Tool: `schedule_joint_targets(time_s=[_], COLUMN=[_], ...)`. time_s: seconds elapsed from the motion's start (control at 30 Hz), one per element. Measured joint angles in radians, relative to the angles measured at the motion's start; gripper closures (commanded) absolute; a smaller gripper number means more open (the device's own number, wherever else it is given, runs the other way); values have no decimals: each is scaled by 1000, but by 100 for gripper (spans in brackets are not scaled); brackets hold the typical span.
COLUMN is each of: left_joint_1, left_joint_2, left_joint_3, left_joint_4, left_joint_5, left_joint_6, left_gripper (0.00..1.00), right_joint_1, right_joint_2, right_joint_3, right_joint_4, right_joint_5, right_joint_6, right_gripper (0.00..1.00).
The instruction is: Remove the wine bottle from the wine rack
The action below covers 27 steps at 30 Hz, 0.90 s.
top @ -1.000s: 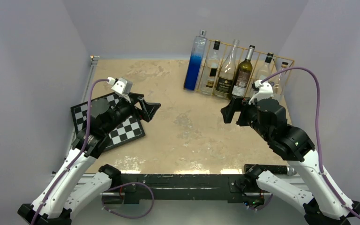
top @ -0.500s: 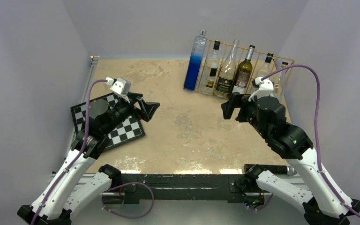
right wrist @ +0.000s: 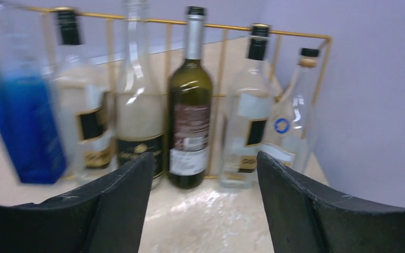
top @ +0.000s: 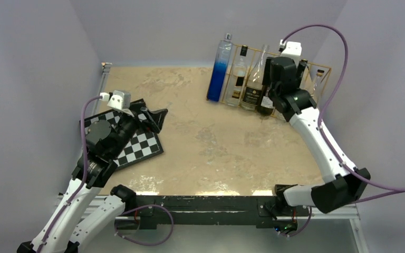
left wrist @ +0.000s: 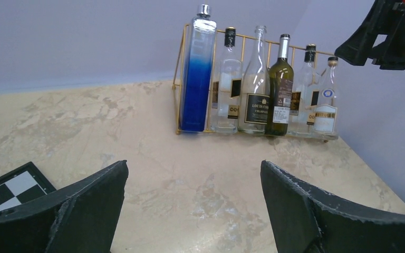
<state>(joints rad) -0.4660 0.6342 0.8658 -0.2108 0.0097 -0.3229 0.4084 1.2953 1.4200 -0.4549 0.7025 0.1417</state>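
The wine bottle point(right wrist: 190, 110) is dark green with a silver neck and stands upright in the middle of the gold wire wine rack point(right wrist: 232, 26), between clear bottles. From above, my right arm covers most of the wine bottle point(top: 265, 107). My right gripper point(right wrist: 205, 156) is open just in front of the wine bottle, with that bottle and a clear one in view between its fingers. The top view shows the right gripper point(top: 270, 87) at the wine rack point(top: 253, 52). My left gripper point(left wrist: 194, 163) is open and empty, far from the wine bottle point(left wrist: 280, 89). It hangs by the checkerboard as the left gripper point(top: 153, 116).
A tall blue bottle point(top: 219, 68) stands at the rack's left end, with several clear bottles point(right wrist: 250, 121) beside the wine bottle. A black-and-white checkerboard point(top: 137, 147) lies under my left arm. The right wall point(top: 369, 79) is close behind the rack.
My right arm has swung from mid-table up to the rack, its jaws a little narrower. My left arm has drawn back slightly to the left.
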Motion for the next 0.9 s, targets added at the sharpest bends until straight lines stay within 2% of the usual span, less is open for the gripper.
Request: schedule_joint_targets(time_s=[0.17, 0.27, 0.57, 0.9], left_joint_1=[0, 0, -1, -1], left_joint_2=[-11, -18, -18, -14], left_joint_3=[0, 0, 0, 0], left_joint_4=[-10, -15, -15, -15], left_joint_5=[-73, -90, -79, -44], left_joint_6=[-17, -26, -44, -57], left_gripper=[1, 1, 1, 2], right_joint_1=[-207, -278, -396, -528], right_joint_2=[127, 189, 353, 514], right_joint_3=[63, 109, 138, 211], right_joint_4=[-2, 1, 89, 163], right_joint_5=[13, 13, 7, -84], right_joint_6=[-6, -7, -59, -146], right_gripper=[30, 31, 33, 38])
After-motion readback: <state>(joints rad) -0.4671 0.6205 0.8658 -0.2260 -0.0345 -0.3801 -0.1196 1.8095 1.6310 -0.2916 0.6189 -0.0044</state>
